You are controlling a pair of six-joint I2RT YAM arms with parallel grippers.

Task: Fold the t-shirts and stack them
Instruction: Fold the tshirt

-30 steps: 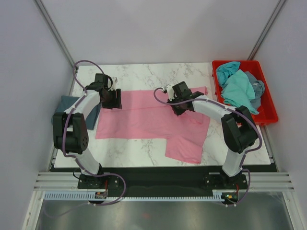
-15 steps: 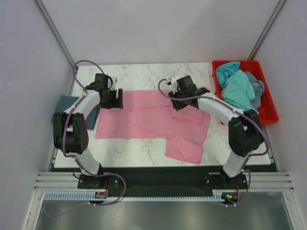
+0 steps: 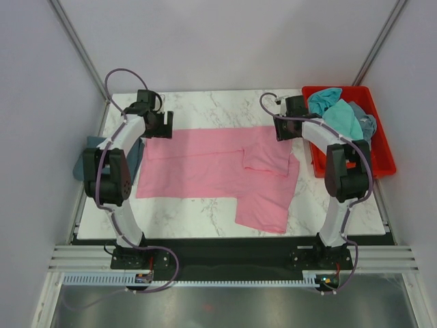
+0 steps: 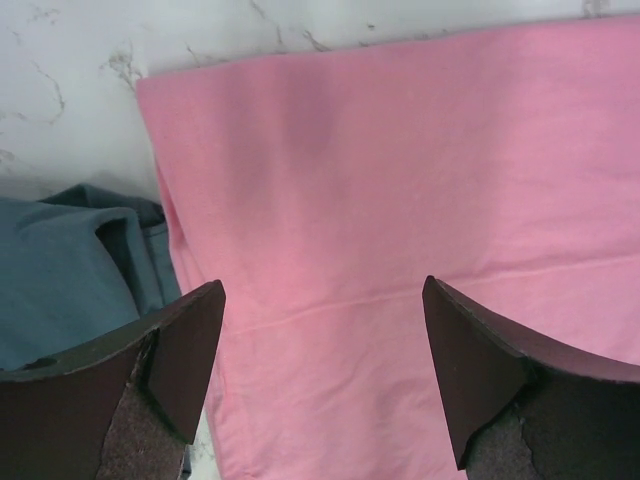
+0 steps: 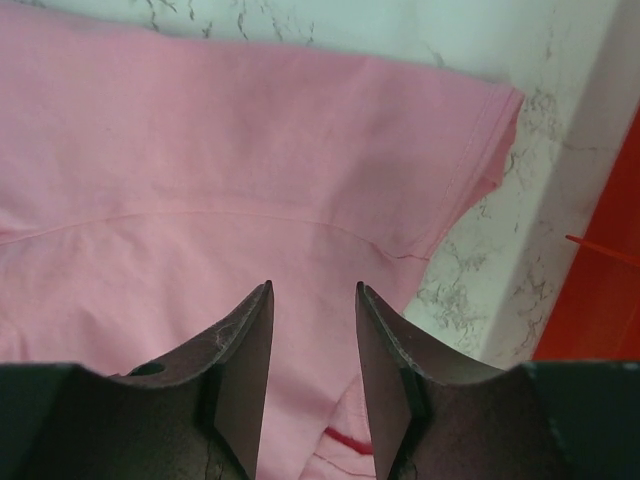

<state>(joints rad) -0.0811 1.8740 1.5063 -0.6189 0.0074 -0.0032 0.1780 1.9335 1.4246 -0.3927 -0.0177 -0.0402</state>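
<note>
At right, crate: turquoise shirt, grey-blue shirt inside.
Left gripper: fingers wide apart, empty, over pink shirt.
Right gripper: narrow gap, empty, over pink shirt.

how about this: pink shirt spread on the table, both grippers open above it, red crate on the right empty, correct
The red crate is not empty: the top external view shows a turquoise shirt and a grey-blue shirt in it. The rest holds: the pink shirt lies spread on the table, left gripper and right gripper open above it.
</note>
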